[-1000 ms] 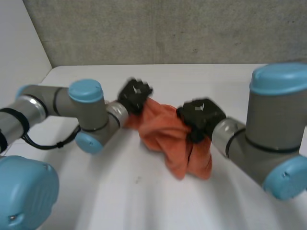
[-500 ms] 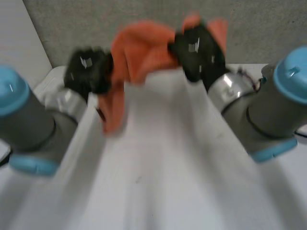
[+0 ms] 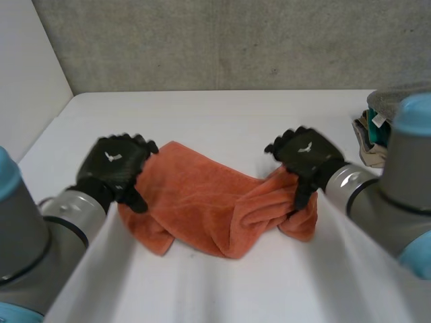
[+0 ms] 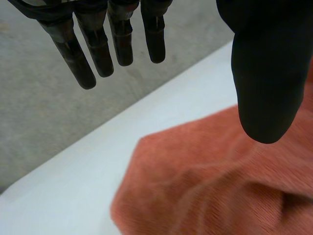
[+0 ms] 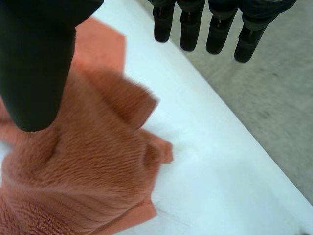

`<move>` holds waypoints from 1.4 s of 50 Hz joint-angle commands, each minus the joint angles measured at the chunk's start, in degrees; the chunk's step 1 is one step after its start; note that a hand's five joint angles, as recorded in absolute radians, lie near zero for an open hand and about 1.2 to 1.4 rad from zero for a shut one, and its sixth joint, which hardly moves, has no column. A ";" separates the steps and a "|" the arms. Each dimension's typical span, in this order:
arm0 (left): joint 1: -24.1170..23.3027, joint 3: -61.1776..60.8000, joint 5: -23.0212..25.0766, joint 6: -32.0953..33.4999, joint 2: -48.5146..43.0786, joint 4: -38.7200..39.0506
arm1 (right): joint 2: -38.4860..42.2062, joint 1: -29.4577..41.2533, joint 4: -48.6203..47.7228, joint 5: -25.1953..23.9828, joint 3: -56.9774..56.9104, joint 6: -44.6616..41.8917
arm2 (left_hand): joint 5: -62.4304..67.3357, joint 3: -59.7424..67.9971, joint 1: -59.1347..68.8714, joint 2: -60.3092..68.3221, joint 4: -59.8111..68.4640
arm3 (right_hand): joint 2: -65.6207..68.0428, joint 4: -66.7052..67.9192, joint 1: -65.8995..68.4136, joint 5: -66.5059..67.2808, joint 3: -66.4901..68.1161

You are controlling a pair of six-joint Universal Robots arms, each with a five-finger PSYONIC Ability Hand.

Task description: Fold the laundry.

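An orange towel (image 3: pixel 209 198) lies rumpled on the white table (image 3: pixel 222 114), partly spread, with a bunched fold towards its right end. My left hand (image 3: pixel 114 168) hovers over the towel's left edge, fingers straight and apart from the thumb, holding nothing. In the left wrist view the towel (image 4: pixel 215 181) lies below the open left hand (image 4: pixel 259 73). My right hand (image 3: pixel 303 158) is over the towel's right end, fingers spread. The right wrist view has the bunched towel (image 5: pixel 83 171) under the thumb of the right hand (image 5: pixel 36 63), free of any grip.
A pile of other laundry (image 3: pixel 370 134) sits at the table's right edge, beside my right arm. A grey wall (image 3: pixel 222 40) runs behind the table's far edge. Bare table lies beyond and in front of the towel.
Both hands swung the towel up into the air, then brought it down. Both hands have let go of it and it now lies on the table.
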 commanded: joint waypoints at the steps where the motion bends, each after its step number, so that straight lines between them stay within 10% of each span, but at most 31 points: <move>1: 4.57 4.66 1.54 -0.83 0.07 -6.21 | -1.93 -5.43 13.98 -2.23 -7.07 5.73 | 0.50 -0.66 -1.06 -0.62 -0.16 | -3.51 -3.77 -4.16 -2.72 -3.37; 10: 6.94 5.55 1.72 -1.09 -3.01 -21.85 | 4.49 -9.12 24.98 -1.01 -12.53 -1.48 | 0.84 -0.33 -0.72 -0.29 0.17 | -1.37 -1.64 -2.02 -0.58 -1.23; 29: 4.49 4.21 2.17 -1.88 -16.89 -8.96 | 10.29 -8.95 9.00 -2.32 -1.28 17.49 | 8.22 7.05 6.66 7.09 7.55 | 7.41 7.15 6.77 8.20 7.56; 38: 1.85 12.56 -0.56 -0.57 -24.01 -1.39 | 16.44 -4.74 6.26 -1.97 -7.95 22.61 | 59.64 58.47 58.08 58.51 58.97 | 47.71 47.45 47.06 48.50 47.85; 43: 2.81 22.04 -3.19 4.87 -27.71 0.81 | 19.61 -3.15 6.97 0.05 -18.40 19.80 | 60.87 59.71 59.31 59.75 60.21 | 66.49 66.23 65.84 67.28 66.63; 57: 10.28 34.55 -6.01 -1.44 -12.60 28.67 | 8.11 -3.06 -41.26 6.12 -26.52 13.02 | 60.87 59.71 59.31 59.75 60.21 | 66.49 66.23 65.84 67.28 66.63; 70: 10.99 11.01 -0.21 0.75 -11.89 18.04 | 10.82 -3.94 -20.20 0.05 -19.30 10.22 | 60.87 59.71 59.31 59.75 60.21 | 66.49 66.23 65.84 67.28 66.63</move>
